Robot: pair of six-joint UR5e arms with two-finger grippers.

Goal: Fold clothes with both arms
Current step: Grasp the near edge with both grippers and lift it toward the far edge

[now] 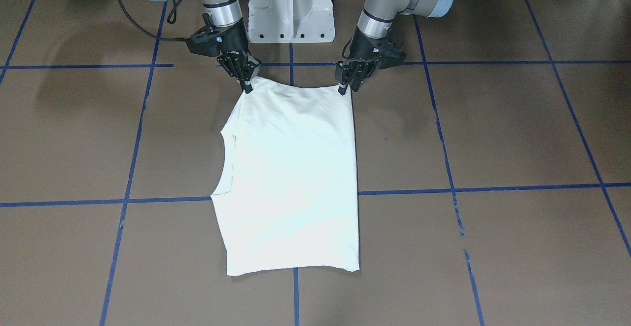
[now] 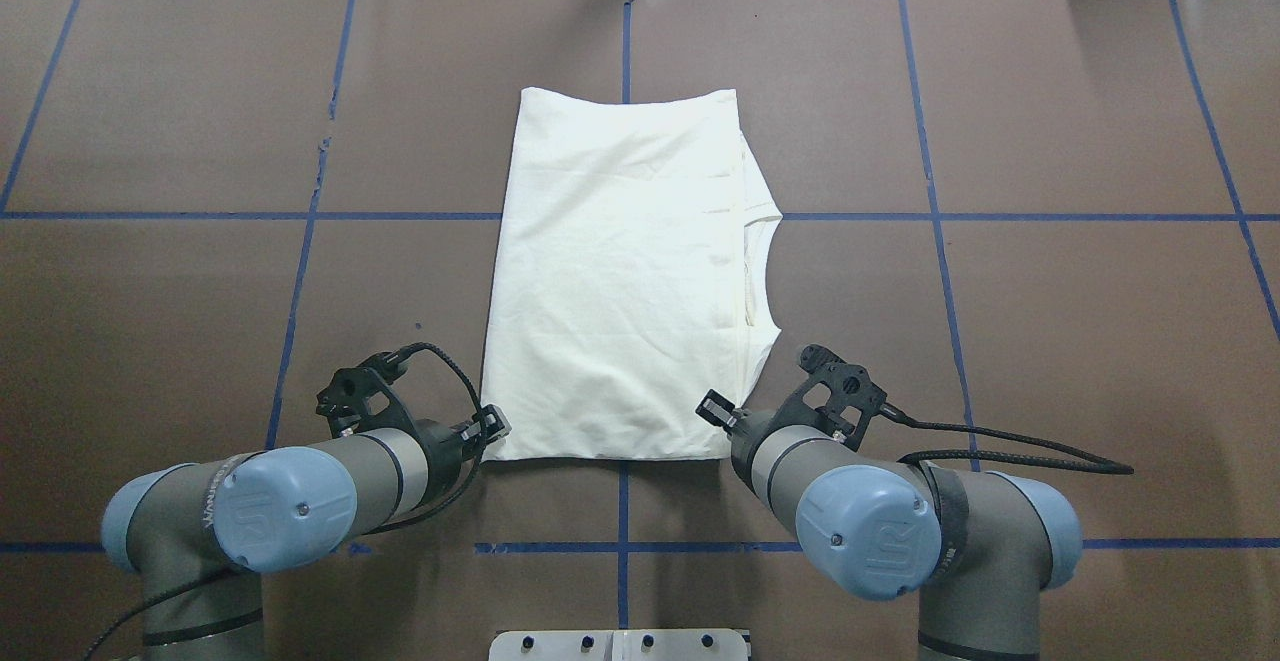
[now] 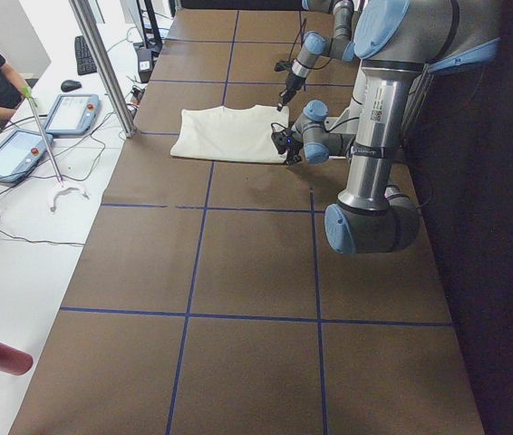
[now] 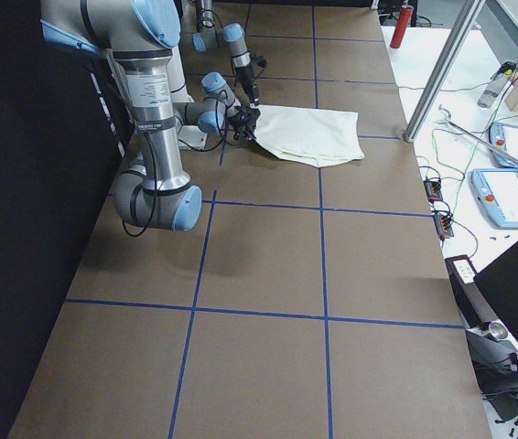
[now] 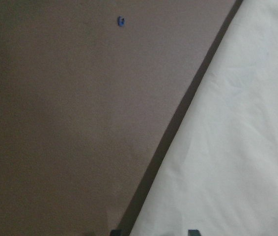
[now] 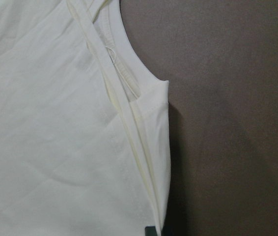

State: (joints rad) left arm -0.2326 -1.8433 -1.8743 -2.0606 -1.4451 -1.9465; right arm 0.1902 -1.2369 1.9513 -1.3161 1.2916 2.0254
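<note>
Cotton, by the look of it: thin, soft and light. I expect the shirt (image 2: 615,271) to sag wherever I leave it unsupported. It will not break, but the stacked layers can slide over one another. So I judge the best hold is a pinch at both near corners at once, through every layer, with the two corners raised evenly.

My right gripper (image 1: 246,87) sits on the corner at the neckline side. Its fingers come to a single point and appear clamped on the cloth. My left gripper (image 1: 346,88) is at the other near corner. In its wrist view two fingertip ends show slightly apart, one on each side of the cloth edge. It has not bitten yet.

The shirt lies on the brown table (image 2: 1050,341), centred in front of the white pedestal (image 1: 291,10). Its near edge is just beside the pedestal and its length runs away from the robot.

It is off-white and already folded into a long panel, mostly smooth with faint creases. The neckline (image 2: 768,276) curves in along the robot's right side, where the folded layers show as stacked seams. A dark shadow runs under the near edges.
</note>
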